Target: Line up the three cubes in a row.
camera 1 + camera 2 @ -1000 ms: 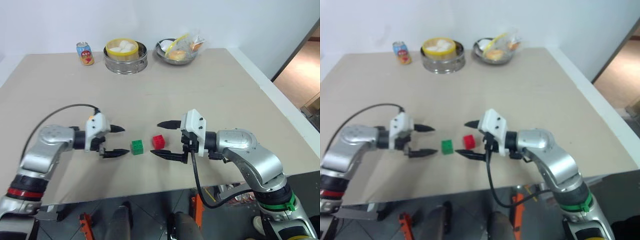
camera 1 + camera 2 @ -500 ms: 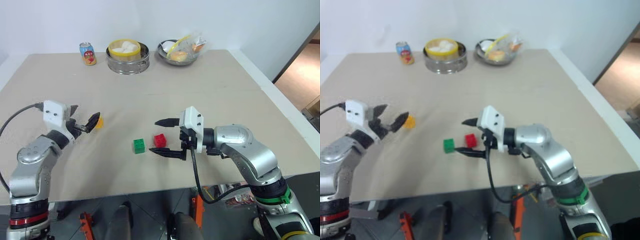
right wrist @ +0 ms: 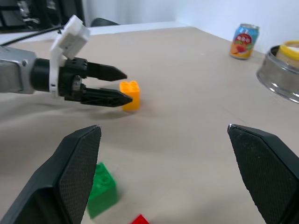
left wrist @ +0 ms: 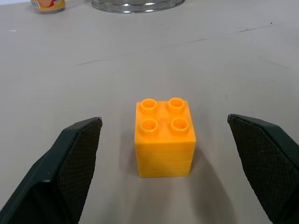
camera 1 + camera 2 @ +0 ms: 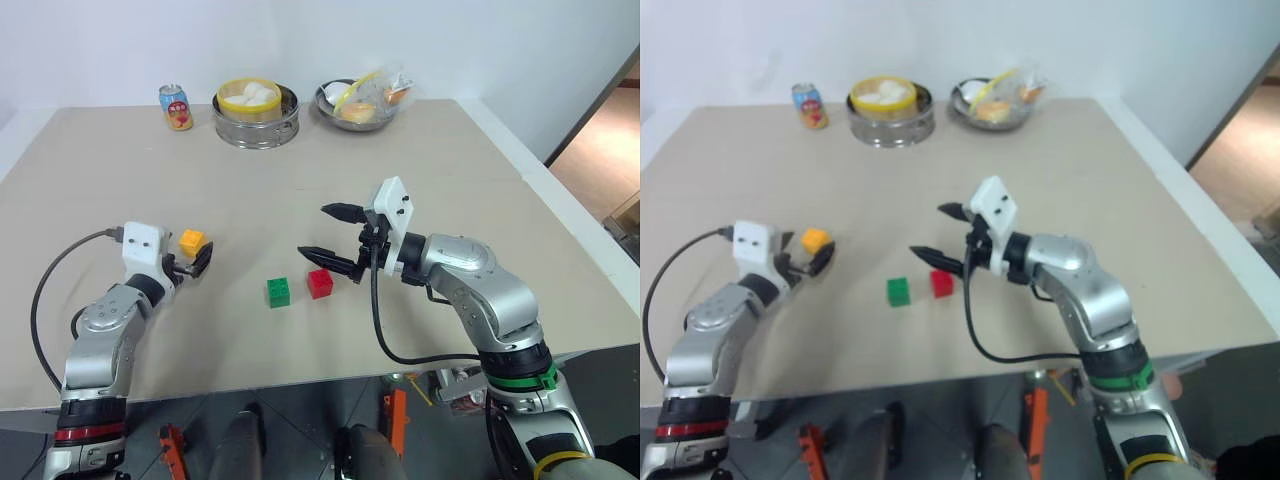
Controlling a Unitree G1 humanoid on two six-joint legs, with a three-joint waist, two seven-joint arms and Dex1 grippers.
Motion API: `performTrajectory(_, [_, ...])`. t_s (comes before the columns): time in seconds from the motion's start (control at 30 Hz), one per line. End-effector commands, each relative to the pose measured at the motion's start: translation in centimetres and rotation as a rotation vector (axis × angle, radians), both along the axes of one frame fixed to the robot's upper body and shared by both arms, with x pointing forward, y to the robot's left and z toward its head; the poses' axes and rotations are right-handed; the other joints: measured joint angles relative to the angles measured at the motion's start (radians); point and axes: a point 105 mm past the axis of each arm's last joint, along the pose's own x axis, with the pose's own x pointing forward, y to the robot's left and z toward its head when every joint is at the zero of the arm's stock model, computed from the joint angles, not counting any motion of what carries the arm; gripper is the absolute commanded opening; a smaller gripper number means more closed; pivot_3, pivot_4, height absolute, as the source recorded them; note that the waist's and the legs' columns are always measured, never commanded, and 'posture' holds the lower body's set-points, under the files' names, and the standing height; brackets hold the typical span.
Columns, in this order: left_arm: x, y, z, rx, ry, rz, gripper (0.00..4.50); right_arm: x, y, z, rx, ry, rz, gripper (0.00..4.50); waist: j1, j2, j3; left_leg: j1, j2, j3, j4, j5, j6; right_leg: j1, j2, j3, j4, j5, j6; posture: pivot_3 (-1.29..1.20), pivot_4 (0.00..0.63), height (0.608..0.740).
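Yellow-orange cube [image 4: 165, 136]: left of frame, apart from the others; light, rigid, slick; best gripped on flat sides.
Green cube [image 5: 278, 292], red cube [image 5: 320, 283]: centre, adjacent.
Left gripper [image 5: 197, 261]: jaws wide, cube between.
Right gripper [image 5: 332, 237]: jaws wide, empty.

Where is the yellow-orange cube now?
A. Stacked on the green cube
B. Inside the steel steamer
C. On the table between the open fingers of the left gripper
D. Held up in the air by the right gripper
C: the yellow-orange cube stands on the table, untouched, between the open fingers of the left gripper.
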Motion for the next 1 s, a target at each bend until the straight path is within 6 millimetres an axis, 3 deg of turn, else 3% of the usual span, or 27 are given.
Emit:
performTrajectory(0.03, [0.5,0.0,0.9,0.021,-0.042,0.001,4.45,-0.2,0.0,1.1,0.008,-0.07,0.0,4.5,0.0,0.0,0.0,0.0,0.0,0.0,0.0,0.0,0.0,0.0,0.0,0.0,0.0,0.0,0.0,0.0,0.15,0.74])
performTrajectory(0.13, [0.7,0.0,0.8,0.018,-0.039,-0.01,4.45,-0.4,0.1,1.0,0.0,-0.079,0.004,4.5,0.0,0.0,0.0,0.0,0.0,0.0,0.0,0.0,0.0,0.0,0.0,0.0,0.0,0.0,0.0,0.0,0.15,0.74])
performTrajectory(0.3, [1.1,0.3,0.6,0.02,-0.037,-0.002,3.13,-0.5,0.2,0.7,-0.012,-0.092,0.006,4.5,0.0,0.0,0.0,0.0,0.0,0.0,0.0,0.0,0.0,0.0,0.0,0.0,0.0,0.0,0.0,0.0,0.15,0.74])
performTrajectory(0.43, [1.2,0.3,0.6,0.036,-0.044,-0.007,1.66,-0.8,0.4,0.5,-0.023,-0.097,0.016,4.5,0.0,0.0,0.0,0.0,0.0,0.0,0.0,0.0,0.0,0.0,0.0,0.0,0.0,0.0,0.0,0.0,0.15,0.74])
performTrajectory(0.67, [0.4,-0.9,1.1,0.102,-0.084,-0.145,1.66,-2.6,0.6,-1.0,-0.092,-0.068,0.12,4.5,0.0,0.0,0.0,0.0,0.0,0.0,0.0,0.0,0.0,0.0,0.0,0.0,0.0,0.0,0.0,0.0,0.15,0.74])
performTrajectory(0.8, [-1.6,-2.3,1.1,0.19,-0.089,-0.383,1.66,-4.3,0.6,-1.4,-0.103,-0.04,0.194,4.5,-0.001,0.0,0.0,0.0,0.0,0.0,-0.001,0.0,0.0,-0.001,0.0,0.0,0.0,-0.001,-0.001,0.0,0.15,0.74])
performTrajectory(1.0, [-5.3,-3.6,0.8,0.265,-0.048,-0.738,1.66,-5.2,0.2,-1.5,-0.123,-0.009,0.243,4.5,-0.001,0.001,0.0,0.0,0.0,0.0,-0.002,0.0,0.0,-0.003,-0.001,0.0,0.0,-0.001,-0.001,0.0,0.15,0.74])
